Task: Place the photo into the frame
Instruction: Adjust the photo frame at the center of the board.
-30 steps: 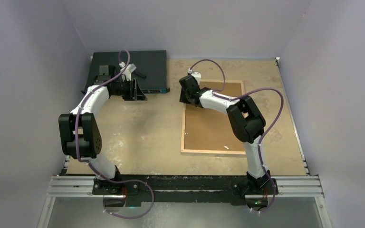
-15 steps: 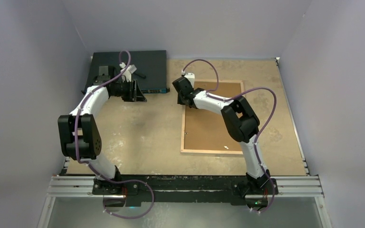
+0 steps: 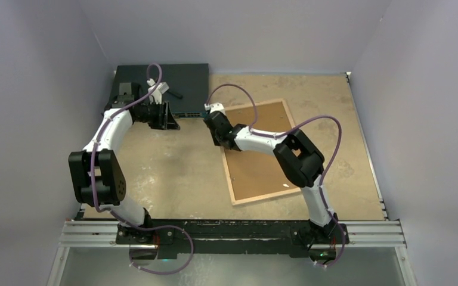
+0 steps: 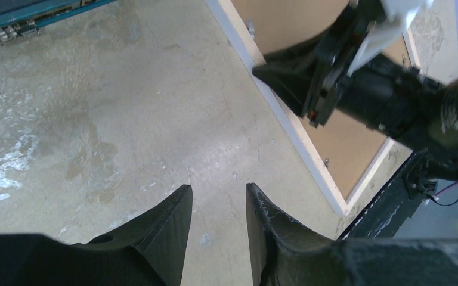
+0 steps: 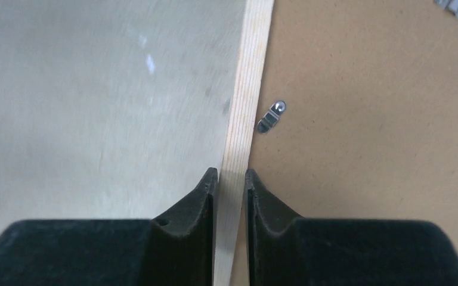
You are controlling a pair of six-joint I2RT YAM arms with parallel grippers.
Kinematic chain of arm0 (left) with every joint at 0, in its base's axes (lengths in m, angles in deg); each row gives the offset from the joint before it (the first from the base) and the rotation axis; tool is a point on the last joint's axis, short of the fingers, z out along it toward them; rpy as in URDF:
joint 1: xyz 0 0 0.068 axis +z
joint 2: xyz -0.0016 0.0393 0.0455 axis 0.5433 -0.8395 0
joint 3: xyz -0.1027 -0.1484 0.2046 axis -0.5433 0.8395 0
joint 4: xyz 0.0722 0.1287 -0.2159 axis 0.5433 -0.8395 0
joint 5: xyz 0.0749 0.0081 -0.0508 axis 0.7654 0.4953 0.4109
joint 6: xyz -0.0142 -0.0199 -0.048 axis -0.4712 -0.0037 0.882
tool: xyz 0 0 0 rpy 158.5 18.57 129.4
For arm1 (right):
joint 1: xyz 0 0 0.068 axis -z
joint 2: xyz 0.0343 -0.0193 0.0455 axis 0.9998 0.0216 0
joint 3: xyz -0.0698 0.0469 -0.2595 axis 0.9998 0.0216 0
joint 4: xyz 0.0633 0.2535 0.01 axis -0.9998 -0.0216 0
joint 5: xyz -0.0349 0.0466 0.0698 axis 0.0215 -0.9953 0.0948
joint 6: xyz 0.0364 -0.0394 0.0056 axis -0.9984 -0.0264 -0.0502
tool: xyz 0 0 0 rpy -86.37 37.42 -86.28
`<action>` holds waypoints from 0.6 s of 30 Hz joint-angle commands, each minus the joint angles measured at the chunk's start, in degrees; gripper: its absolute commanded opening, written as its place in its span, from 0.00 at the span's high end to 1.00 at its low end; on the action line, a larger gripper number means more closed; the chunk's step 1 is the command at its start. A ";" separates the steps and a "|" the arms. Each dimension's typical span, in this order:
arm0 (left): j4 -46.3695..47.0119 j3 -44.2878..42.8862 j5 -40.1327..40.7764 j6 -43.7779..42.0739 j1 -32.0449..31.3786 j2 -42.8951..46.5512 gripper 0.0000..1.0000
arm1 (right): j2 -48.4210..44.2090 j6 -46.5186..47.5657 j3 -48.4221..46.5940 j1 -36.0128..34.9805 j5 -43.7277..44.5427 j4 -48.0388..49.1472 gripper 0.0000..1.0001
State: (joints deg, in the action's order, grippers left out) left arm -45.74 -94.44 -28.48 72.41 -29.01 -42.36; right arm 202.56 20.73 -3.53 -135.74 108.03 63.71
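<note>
Top view. Flat on the table (image 3: 173, 167), right of centre and back side up: the frame (image 3: 265, 196), askew to the table edges, with a brown backing board (image 3: 256, 161) inside its light wood rim. On the frame's left rim, toward the far end: the right gripper (image 3: 217, 132), pointing down. Well apart, at the far left: the left gripper (image 3: 172, 116), just in front of a dark flat device (image 3: 185, 80) in the far left corner.

Left wrist view. Bare table below two black fingers (image 4: 167, 223), parted by a narrow gap, nothing between them, gripping nothing. Further off, the frame's pale rim, with the right gripper down on it. At the edge of the view, a teal strip of the device.

Right wrist view. Fingers (image 5: 206, 193) closed on the wood rim, one on the table side, one on the backing board side, both tight against it. On the board, just beside the rim: a small metal clip (image 5: 271, 117).
</note>
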 commanded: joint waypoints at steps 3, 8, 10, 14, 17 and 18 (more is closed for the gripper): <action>-1.34 -1.42 1.37 -3.17 0.49 5.45 0.63 | -12.16 15.29 12.81 -8.72 -12.83 -0.94 1.00; 0.68 0.53 0.16 -2.01 0.49 5.78 0.63 | -22.37 18.15 22.14 -11.76 -20.12 -2.98 1.00; 2.80 1.74 -0.46 -0.91 0.41 5.51 0.63 | -25.36 20.16 25.19 -13.35 -23.05 -2.66 1.00; 5.67 2.73 -0.13 0.59 -0.41 3.73 0.62 | -27.75 23.34 26.63 -16.32 -26.23 -4.12 1.00; 5.92 3.37 0.43 0.35 -0.61 2.21 0.62 | -28.09 26.00 25.93 -17.52 -28.93 -5.54 1.00; 6.32 4.15 0.64 0.26 -0.70 1.98 0.62 | -28.26 26.85 25.67 -17.91 -29.22 -5.77 0.99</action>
State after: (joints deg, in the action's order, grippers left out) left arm -42.68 -92.06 -27.52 71.88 -29.27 -39.19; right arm 177.43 41.41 23.72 -152.64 84.41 59.17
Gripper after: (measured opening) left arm 0.378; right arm 0.198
